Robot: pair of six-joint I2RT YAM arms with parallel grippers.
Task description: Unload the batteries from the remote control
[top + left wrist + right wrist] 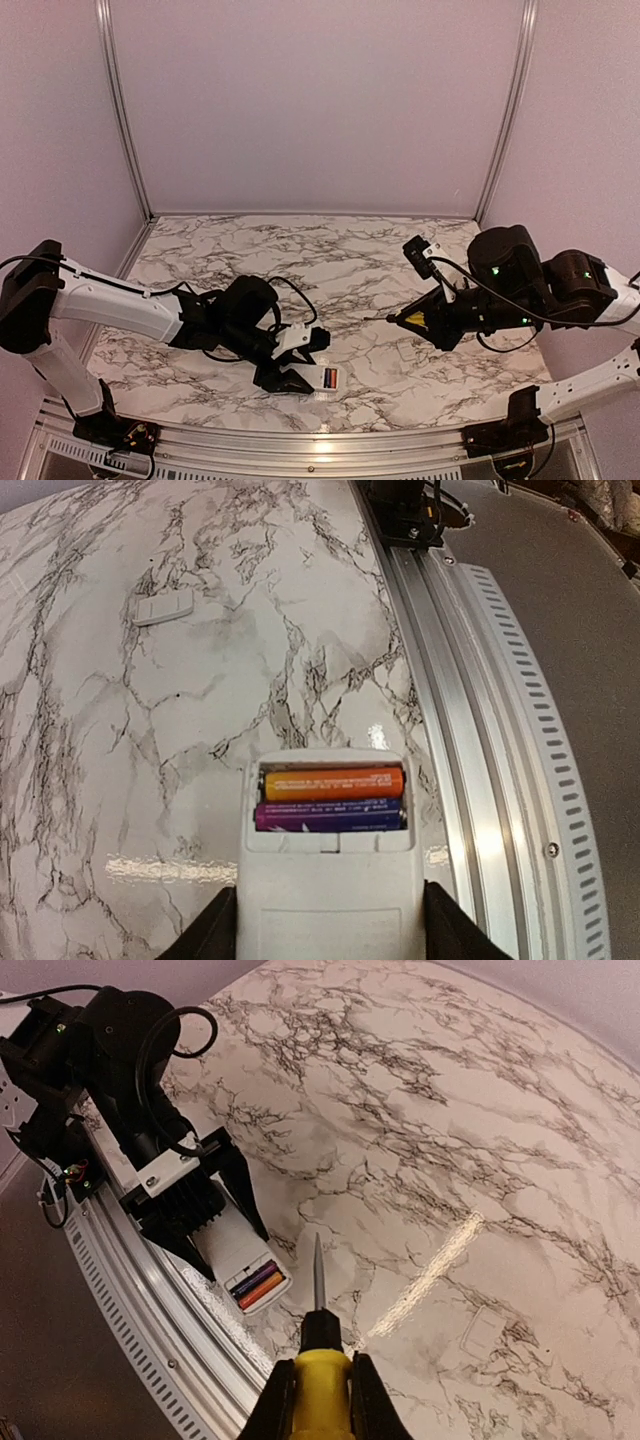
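The white remote control (330,900) is held up at a tilt near the table's front edge, its battery compartment open. Two batteries sit side by side in it, one orange (333,783) and one purple (330,815). My left gripper (328,935) is shut on the remote's body, one finger on each side. In the top view the remote's open end (328,378) sticks out of the left gripper (290,372). My right gripper (320,1385) is shut on a yellow-handled screwdriver (321,1332). Its metal tip points toward the remote (240,1250) and stops short, to the right of the batteries (255,1285), above the table.
A small white cover plate (163,608) lies loose on the marble table; it also shows in the right wrist view (480,1332). The aluminium rail (470,730) of the table's front edge runs right beside the remote. Pale walls enclose the back and sides.
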